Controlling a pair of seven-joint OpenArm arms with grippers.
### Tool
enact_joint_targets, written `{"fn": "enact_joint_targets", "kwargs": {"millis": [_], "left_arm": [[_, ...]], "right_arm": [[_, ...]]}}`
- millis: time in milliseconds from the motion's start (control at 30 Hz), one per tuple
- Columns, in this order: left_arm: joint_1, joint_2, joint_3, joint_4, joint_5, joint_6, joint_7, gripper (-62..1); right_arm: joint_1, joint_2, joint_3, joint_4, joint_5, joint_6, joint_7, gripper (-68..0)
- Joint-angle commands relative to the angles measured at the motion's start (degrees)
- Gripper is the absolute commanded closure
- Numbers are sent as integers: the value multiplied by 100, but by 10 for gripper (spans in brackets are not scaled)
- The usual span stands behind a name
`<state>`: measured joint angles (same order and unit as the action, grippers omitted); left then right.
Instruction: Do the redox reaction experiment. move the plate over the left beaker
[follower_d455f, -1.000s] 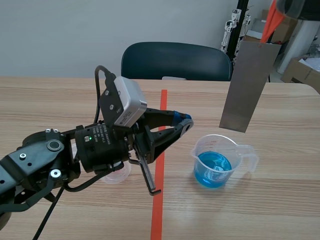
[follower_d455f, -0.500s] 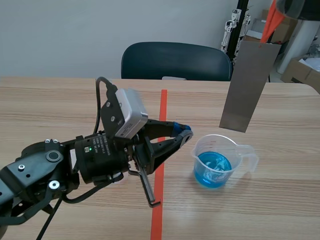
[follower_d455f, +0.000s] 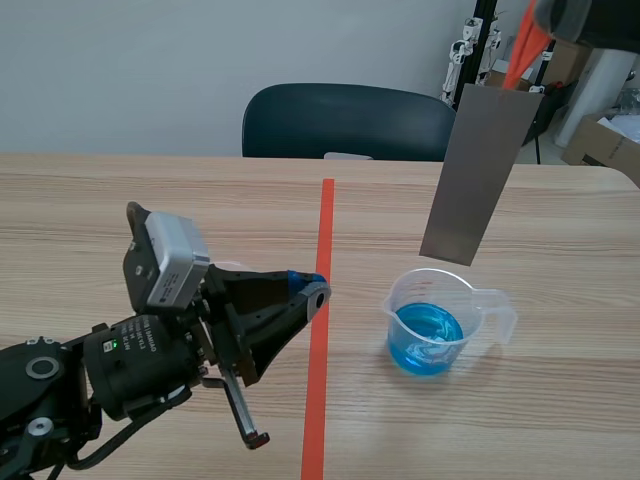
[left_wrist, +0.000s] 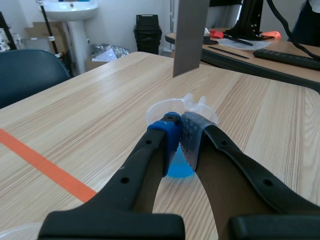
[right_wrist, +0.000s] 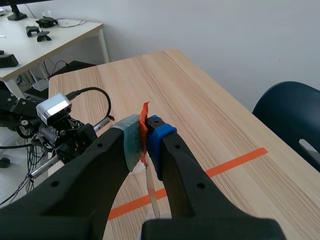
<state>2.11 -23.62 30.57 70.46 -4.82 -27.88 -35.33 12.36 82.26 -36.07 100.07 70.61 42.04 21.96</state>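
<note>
The right fingers (right_wrist: 148, 130) are clenched on an orange tab (right_wrist: 145, 112), and from this tab the grey plate (follower_d455f: 475, 175) is hung. The plate is held high and a little tilted. Its lower end is above the far rim of the beaker (follower_d455f: 440, 318) and is not touching it. Blue liquid is seen in this beaker, which is placed on the counter (follower_d455f: 560, 400), to the right of the tape line (follower_d455f: 322, 230). The left fingers (left_wrist: 180, 131) are pressed together with nothing between them. They are found well above the counter, beside the tape line on its left side, pointed toward the beaker and apart from it. A pale rim (left_wrist: 12, 232) is seen under the left arm; what it is cannot be told. A dark chair (follower_d455f: 350, 120) is placed behind the counter.
</note>
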Motion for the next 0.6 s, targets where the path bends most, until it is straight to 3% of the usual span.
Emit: {"fn": "enact_joint_targets", "kwargs": {"millis": [0,233,300,433,567], "left_arm": [[114,-55,-125,76,-63,9,-146,-40],[616,-179,-540,76,-63,11,-221,-40],[758,-234,-678,76,-103,17,-435,-40],[1047,-372,-981,76,-474,20,-981,-41],[1281,-485,-1222,76,-527,0,-1711,-43]], "right_arm": [[101,-72,94,44,-90,68,103,-2],[212,-361,94,50,-444,68,101,-2],[330,-455,94,50,-551,68,57,-2],[483,-717,94,50,-599,68,-199,-2],[496,-1001,94,50,-745,68,-358,-2]]}}
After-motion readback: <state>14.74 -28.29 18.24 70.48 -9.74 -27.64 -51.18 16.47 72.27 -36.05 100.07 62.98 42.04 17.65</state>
